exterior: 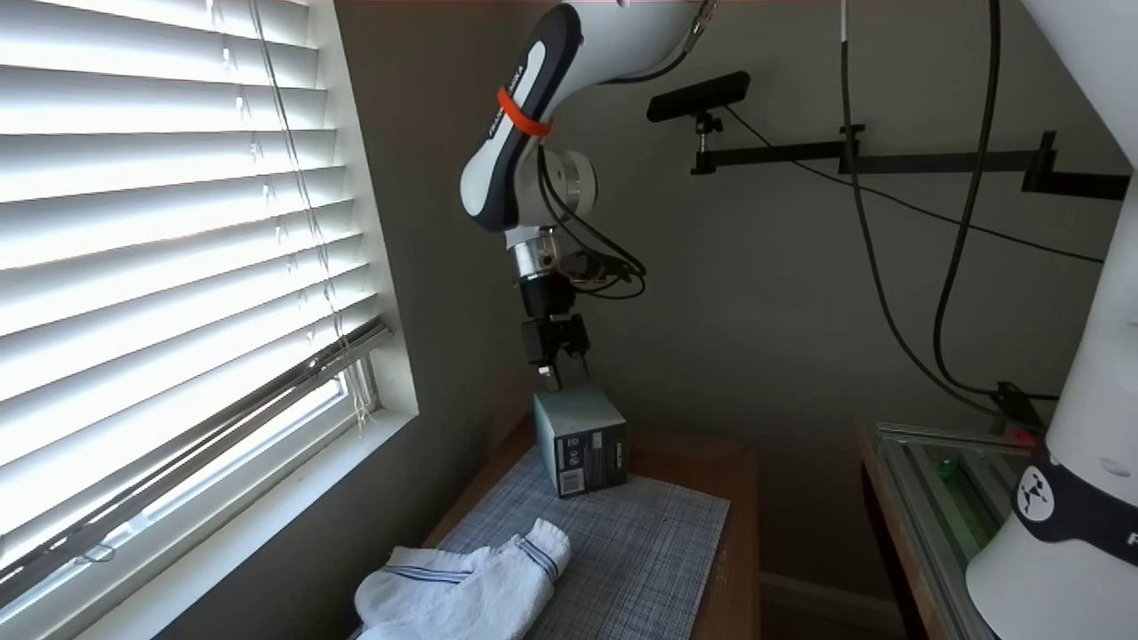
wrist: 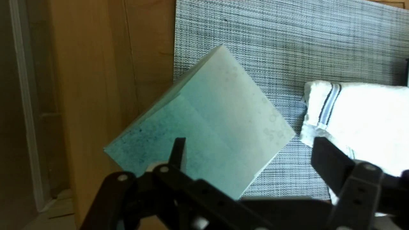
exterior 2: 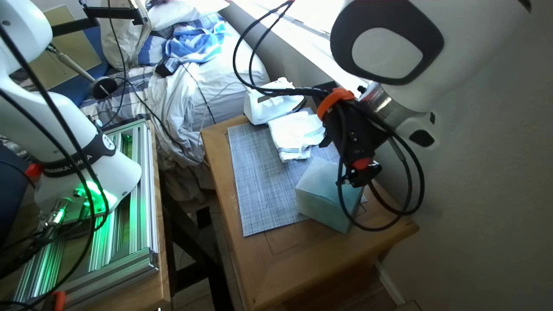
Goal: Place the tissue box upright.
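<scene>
the tissue box point(exterior 2: 322, 192) rests near one end of the bench point(exterior 2: 276, 272), partly on the woven mat point(exterior 2: 259, 181) and partly over bare wood, with the claw point(exterior: 569, 373) just above it. the jaws stand well apart and hold nothing. in the wrist view, one fingertip point(wrist: 178, 151) overlies the box's top face, while its opposite lies past the box's edge, over the mat and near the white cloth point(wrist: 364, 121). the step in hand is probably alignment for a grasp. the next move calls for centring the claw on the box, rotating to square with its slanted sides, and lowering; the box may prove nearly too wide for the spread.

hidden or indistinct: in an exterior view, the claw and its looped cables point(exterior 2: 376, 229) cover a corner of the box; contact between fingertip and box cannot be judged. the print on the dark face point(exterior: 591, 460) is too small to read and no tissue slot shows, so it is uncertain which side should be up, or whether the box is upright already. the cloth runs off the wrist view.
</scene>
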Controlling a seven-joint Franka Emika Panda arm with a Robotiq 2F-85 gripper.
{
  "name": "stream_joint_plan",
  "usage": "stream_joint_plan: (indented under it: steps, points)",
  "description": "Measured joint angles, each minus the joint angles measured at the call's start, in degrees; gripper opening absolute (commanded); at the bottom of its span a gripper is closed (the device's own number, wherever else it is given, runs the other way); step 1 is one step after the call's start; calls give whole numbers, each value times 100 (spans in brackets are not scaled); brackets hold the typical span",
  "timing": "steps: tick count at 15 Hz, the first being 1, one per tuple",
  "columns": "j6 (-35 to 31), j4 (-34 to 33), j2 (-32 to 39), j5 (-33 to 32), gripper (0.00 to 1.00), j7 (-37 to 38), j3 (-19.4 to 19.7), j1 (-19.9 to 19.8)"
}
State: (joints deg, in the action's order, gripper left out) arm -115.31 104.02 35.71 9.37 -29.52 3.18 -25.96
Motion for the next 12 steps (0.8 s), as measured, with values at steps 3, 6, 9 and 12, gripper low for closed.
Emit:
stream_joint_plan:
  steps: [3, 6, 9, 12]
  points:
    - [24, -444, 373, -17, 100, -425, 53, -106]
    - [24, -514, 443, -17, 100, -443, 84, -112]
    - [42, -551, 469, 23, 100, -636, 25, -141]
    - [570, -912, 686, 54, 100, -1445, -85, -346]
